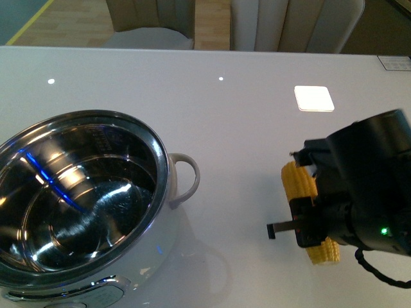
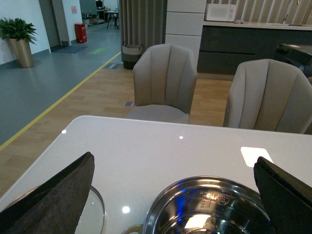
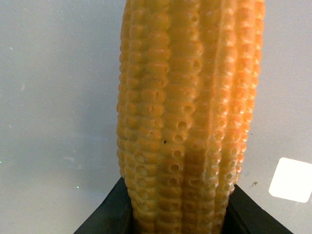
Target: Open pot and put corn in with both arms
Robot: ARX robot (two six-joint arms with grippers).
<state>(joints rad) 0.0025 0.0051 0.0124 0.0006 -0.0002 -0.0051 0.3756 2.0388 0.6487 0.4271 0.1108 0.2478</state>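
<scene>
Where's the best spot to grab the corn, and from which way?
Grip the corn around its middle, coming straight down from above, one finger on each long side. It lies flat on the table, long and round, so only its width fits between fingers. The right gripper sits over it that way.

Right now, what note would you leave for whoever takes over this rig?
Left gripper: open, empty, near the pot.
Right gripper: fingers shut on the corn, low over the table to the pot's right; I can't tell whether it is lifted.
Done: glass lid is off, lying beside the pot; bowl empty.
Left: carry the corn over and release it in the pot.
</scene>
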